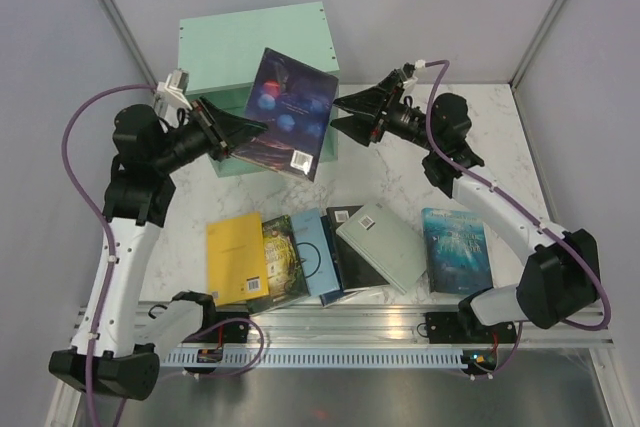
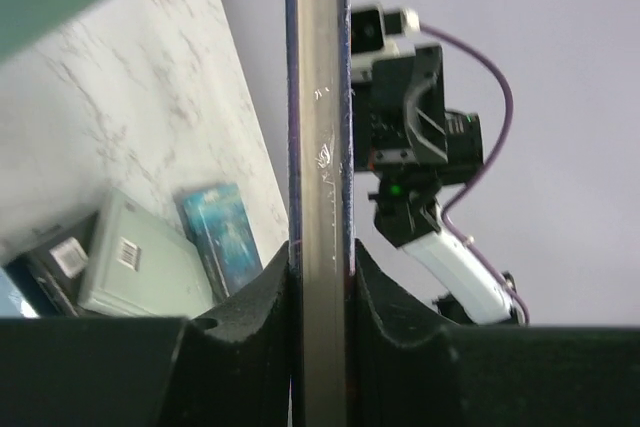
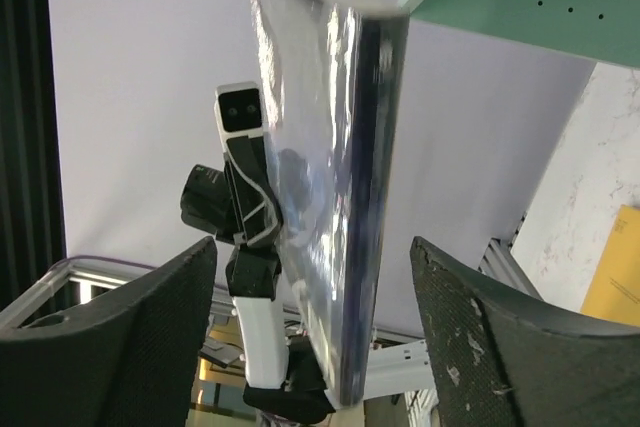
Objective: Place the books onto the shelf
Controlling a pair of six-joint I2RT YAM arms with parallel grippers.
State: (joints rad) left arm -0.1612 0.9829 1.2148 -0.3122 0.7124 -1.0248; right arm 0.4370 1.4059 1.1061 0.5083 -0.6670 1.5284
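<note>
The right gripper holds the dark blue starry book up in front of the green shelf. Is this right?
No: the left gripper holds the dark blue starry book up in front of the green shelf. The left wrist view shows it clamped on the book's edge.

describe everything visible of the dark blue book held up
The dark blue starry book is a thin glossy paperback with blue orbs on its cover and a white barcode sticker near one corner. It hangs tilted before the shelf, its edge clamped in the left gripper; the open right gripper straddles the opposite edge without touching.
</note>
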